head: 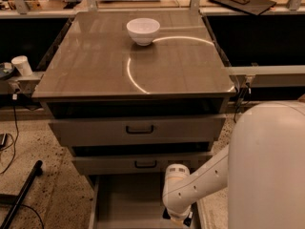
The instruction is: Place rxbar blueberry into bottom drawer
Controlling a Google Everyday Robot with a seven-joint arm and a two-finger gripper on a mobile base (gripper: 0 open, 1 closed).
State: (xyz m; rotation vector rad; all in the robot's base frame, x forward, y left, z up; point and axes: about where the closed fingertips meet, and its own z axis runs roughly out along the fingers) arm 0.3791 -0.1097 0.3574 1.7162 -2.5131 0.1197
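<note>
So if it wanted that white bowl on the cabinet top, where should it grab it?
Probably the rim, coming from straight above: the white bowl stands upright and open with its thin rim exposed, while its round sides taper and might slip. The gripper is far from it, low at the right side of the open bottom drawer.
</note>
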